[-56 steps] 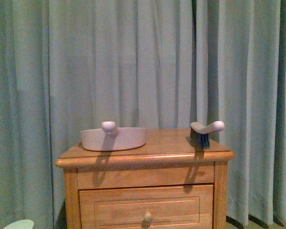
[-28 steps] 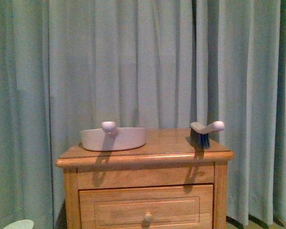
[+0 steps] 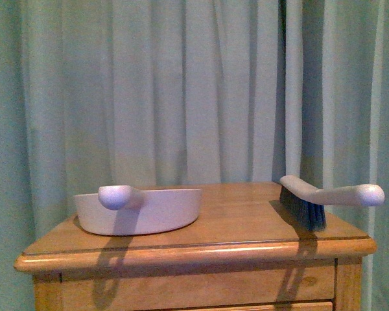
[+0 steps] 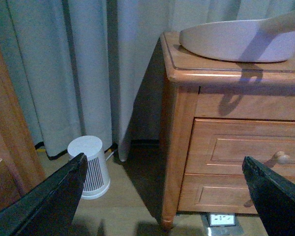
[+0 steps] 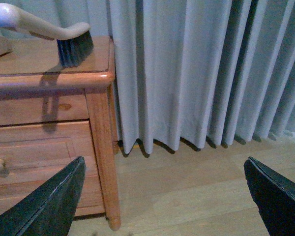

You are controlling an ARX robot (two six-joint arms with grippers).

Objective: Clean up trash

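Trash does not show in any view, so I cannot tell where it lies.

Front view: compared with half a second ago the camera is closer. The wooden desk (image 3: 240, 217) now fills the width, and its drawer has gone out of the frame. The pale dustpan (image 3: 146, 210) and the brush (image 3: 324, 197) keep their places on the desk top, well apart, dustpan to the left and brush to the right, with its handle reaching past the desk edge. The curtain (image 3: 181, 91) hangs behind.

Left wrist view: the left hand (image 4: 163, 157) is spread wide and holds nothing. It is low, beside the desk corner under the dustpan. A small white round appliance (image 4: 91, 167) stands on the floor near the curtain.

Right wrist view: the right hand (image 5: 163, 158) is also spread wide and empty, low by the desk corner where the brush stands.
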